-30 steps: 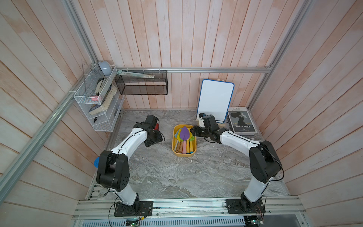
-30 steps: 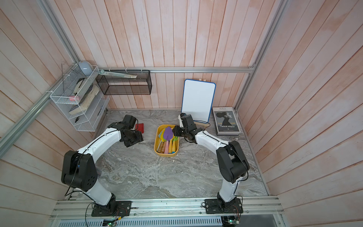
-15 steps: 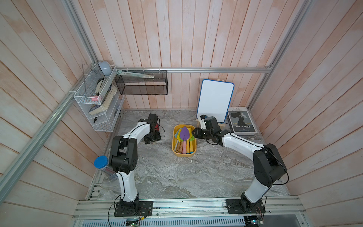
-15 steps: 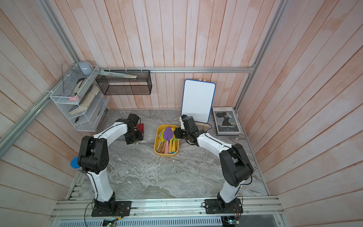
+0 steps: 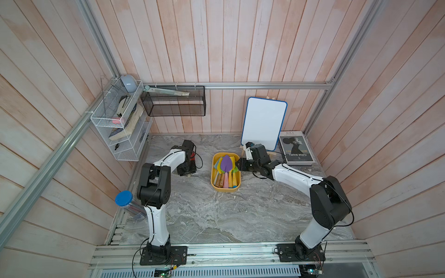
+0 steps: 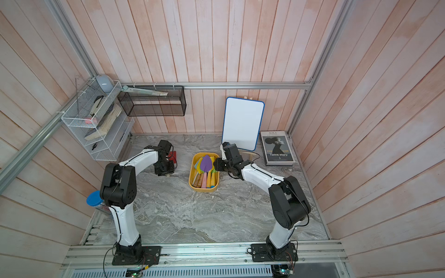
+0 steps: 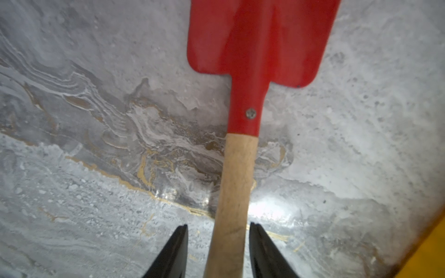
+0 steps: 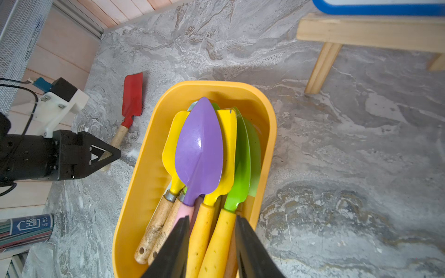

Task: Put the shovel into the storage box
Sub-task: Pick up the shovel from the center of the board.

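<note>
Red shovel (image 7: 240, 168) lies flat on the marble table (image 5: 216, 216), outside the box. Its wooden handle runs between the jaws of the left gripper (image 7: 218, 225), with the red blade out ahead of the fingertips. Jaws are spread, one either side of the handle. One finger (image 7: 257, 240) sits right against the wood, while there is a clear gap on the other side, so no pinch yet.

Step in hand: grasping the shovel, pickup not done. The next move calls for squeezing the handle, lifting clear of the table, carrying it sideways toward the right gripper's side, clearing the box rim and laying it lengthwise on the pile.

Storage box (image 8: 144, 168) is just beside the left gripper, and the right gripper (image 8: 212, 216) hangs over its handle end. The right jaws are partly apart with yellow handles showing between them. Can't tell if it pinches anything.

The box is already crowded: purple trowel (image 8: 199, 149) on top, yellow blades (image 8: 228, 134) and green blades (image 8: 243, 168) under it, all handles pointing back at the right gripper. Little free floor is left, so the shovel likely ends up stacked.

Far beyond both grippers, the black mesh basket (image 5: 173, 106) has one long pale item across its top, and the white wire rack (image 5: 115, 125) holds books and small bits.
</note>
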`<state>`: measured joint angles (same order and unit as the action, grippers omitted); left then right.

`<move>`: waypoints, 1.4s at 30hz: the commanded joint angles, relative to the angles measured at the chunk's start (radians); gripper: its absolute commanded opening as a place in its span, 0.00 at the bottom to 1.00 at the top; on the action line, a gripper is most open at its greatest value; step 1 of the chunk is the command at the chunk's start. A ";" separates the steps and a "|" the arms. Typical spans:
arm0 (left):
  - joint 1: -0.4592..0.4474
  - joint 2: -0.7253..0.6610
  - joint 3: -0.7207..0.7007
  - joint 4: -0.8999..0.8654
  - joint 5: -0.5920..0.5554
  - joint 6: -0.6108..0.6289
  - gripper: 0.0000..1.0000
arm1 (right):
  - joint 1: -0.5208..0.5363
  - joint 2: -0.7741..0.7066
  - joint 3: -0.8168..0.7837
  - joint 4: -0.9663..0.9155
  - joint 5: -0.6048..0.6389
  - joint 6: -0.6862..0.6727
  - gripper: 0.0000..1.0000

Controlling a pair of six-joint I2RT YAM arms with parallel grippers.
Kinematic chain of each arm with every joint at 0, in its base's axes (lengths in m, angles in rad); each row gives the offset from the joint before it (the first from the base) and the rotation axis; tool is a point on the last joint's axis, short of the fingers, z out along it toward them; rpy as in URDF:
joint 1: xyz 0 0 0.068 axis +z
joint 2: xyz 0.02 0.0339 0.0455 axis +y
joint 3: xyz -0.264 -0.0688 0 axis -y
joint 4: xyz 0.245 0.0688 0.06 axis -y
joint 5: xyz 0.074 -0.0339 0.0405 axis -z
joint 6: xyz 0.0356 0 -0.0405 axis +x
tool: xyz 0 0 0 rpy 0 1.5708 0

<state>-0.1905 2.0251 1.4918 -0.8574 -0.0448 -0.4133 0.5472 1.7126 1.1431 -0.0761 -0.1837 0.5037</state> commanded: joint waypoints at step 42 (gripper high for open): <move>-0.260 -0.446 -0.103 -0.085 0.305 -0.095 0.00 | 0.083 -0.041 0.082 0.118 -0.207 0.128 0.35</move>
<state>-0.4316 1.6184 1.3964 -0.9463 0.2356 -0.4839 0.6220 1.6840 1.1885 0.0082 -0.3527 0.6041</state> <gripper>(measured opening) 0.234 0.346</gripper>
